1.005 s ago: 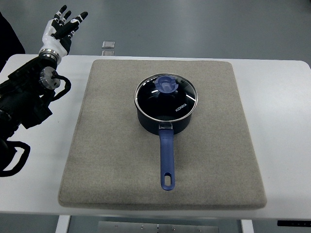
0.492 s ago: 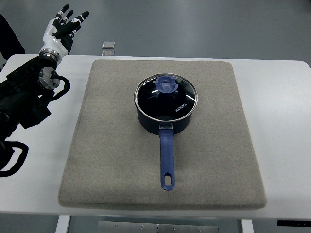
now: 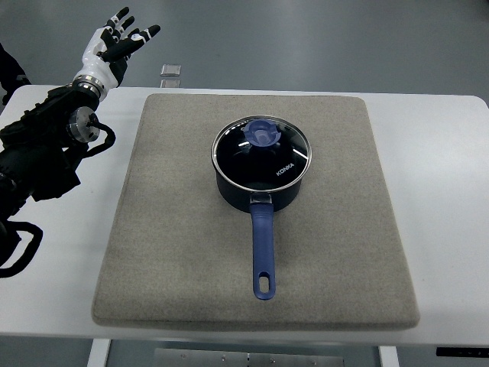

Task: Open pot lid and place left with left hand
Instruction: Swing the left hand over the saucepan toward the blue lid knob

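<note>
A dark blue saucepan [image 3: 256, 187] stands in the middle of the grey mat [image 3: 176, 252], its long blue handle [image 3: 262, 252] pointing toward the near edge. A glass lid [image 3: 261, 154] with a blue knob [image 3: 260, 132] sits on the pan. My left hand [image 3: 116, 47] hovers past the table's far left corner, fingers spread and holding nothing, well away from the lid. The black left arm [image 3: 46, 149] comes in from the left edge.
The mat covers most of a white table [image 3: 443, 183]. A small clear block [image 3: 170, 71] lies just beyond the table's far edge, near the hand. White table strips show left and right of the mat.
My left hand has shifted right and a little toward the mat, still open. The pan and lid have not moved.
</note>
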Available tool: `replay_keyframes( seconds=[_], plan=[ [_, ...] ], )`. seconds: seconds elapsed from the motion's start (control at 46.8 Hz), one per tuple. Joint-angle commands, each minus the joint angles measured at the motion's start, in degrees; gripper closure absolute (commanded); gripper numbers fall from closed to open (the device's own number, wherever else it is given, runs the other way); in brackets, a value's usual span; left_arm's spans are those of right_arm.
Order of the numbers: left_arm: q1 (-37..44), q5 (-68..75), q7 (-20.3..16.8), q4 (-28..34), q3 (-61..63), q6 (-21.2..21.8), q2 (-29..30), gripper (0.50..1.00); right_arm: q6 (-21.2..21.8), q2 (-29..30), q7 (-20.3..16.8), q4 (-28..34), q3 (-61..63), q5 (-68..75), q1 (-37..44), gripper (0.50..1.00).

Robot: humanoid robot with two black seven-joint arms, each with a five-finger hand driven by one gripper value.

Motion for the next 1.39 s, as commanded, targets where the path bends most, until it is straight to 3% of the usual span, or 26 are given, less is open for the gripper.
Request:
replay_keyframes(
  seconds=[0.0,0.128,0.385,0.641,0.791,1.09,1.368],
  plan=[
    [-1.0,5.2,0.0,-0.5,0.8,-0.1,0.7,0.510,0.0,0.0,0.0,0.0,0.0,0.0,0.0,0.583],
    [-3.5,10.8,0.0,-3.0,1.4,-1.3,3.6,0.510,0.0,0.0,0.0,0.0,0.0,0.0,0.0,0.583],
    [-6.5,22.7,0.0,-5.3,5.7,-7.6,6.2,0.510,0.0,0.0,0.0,0.0,0.0,0.0,0.0,0.583],
    [-10.0,41.8,-1.1,-13.1,6.2,-12.8,9.8,0.510,0.0,0.0,0.0,0.0,0.0,0.0,0.0,0.583],
    [-12.8,50.0,-4.1,-19.4,7.4,-13.9,12.4,0.510,0.0,0.0,0.0,0.0,0.0,0.0,0.0,0.583],
    [-21.7,60.8,-15.4,-35.2,21.3,-14.0,18.9,0.512,0.0,0.0,0.0,0.0,0.0,0.1,0.0,0.583],
    [-25.2,73.7,-15.5,-38.8,22.2,-14.3,19.8,0.510,0.0,0.0,0.0,0.0,0.0,0.0,0.0,0.583]
  ],
)
